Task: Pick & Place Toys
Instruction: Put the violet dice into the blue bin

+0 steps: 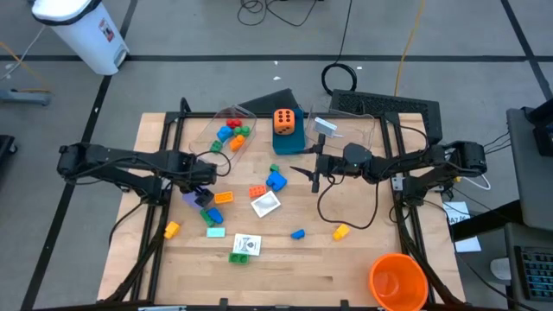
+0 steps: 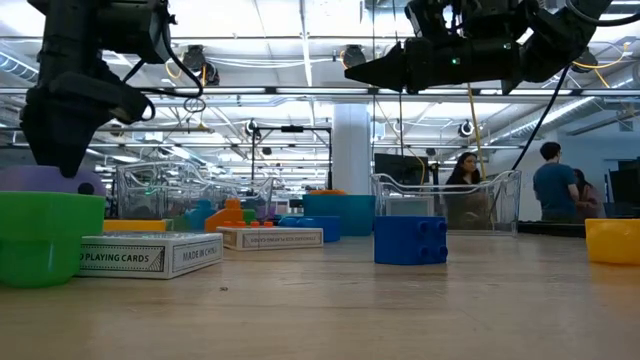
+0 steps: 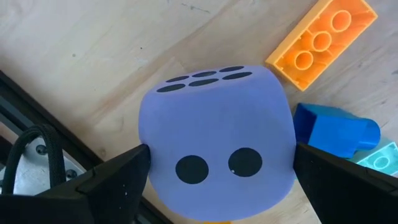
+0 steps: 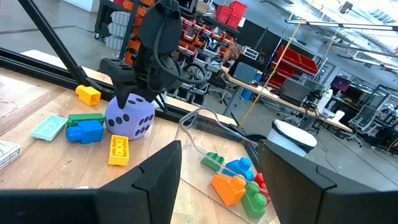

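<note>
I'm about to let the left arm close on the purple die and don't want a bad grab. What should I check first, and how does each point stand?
1. Left gripper open, one finger on each side of the purple die: ok.
2. Fingers touching the die: cannot tell.
3. Die resting on the table: ok.
4. Orange brick clear of the fingers: ok.
5. Blue brick close beside the die, near one finger: not ok.
6. Right gripper away from the die, raised mid-table: ok.
</note>
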Controlling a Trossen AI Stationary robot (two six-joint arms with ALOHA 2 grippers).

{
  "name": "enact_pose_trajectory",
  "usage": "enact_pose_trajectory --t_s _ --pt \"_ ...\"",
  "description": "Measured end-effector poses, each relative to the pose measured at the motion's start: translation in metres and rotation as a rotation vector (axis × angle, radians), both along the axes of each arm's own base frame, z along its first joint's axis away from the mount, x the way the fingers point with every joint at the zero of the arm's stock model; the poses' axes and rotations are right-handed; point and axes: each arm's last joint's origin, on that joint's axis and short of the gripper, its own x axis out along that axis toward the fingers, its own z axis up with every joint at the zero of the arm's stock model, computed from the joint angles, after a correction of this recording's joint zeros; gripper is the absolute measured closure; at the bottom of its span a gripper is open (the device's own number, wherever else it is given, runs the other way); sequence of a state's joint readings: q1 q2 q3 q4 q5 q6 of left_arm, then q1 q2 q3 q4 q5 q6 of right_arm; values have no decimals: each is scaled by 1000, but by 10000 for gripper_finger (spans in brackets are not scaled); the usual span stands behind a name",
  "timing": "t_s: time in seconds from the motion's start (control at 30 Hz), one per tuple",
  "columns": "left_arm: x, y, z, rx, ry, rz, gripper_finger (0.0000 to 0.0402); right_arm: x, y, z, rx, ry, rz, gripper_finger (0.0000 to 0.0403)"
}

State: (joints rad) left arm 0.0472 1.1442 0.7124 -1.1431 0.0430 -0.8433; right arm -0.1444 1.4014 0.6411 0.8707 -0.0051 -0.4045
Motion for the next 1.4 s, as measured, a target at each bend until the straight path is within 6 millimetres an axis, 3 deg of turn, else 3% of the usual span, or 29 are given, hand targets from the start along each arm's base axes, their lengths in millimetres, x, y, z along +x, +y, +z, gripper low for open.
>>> enact_pose_trajectory --t_s 0.27,0.53,1.03,1.4 --pt "0 0 3 -2 0 -58 13 0 0 0 0 0 0 195" --pt "5 2 27 72 -12 -4 14 0 0 0 0 0 0 195" --pt "5 2 27 79 -12 25 14 0 0 0 0 0 0 195" --pt "10 15 24 132 11 -92 14 0 0 0 0 1 0 195"
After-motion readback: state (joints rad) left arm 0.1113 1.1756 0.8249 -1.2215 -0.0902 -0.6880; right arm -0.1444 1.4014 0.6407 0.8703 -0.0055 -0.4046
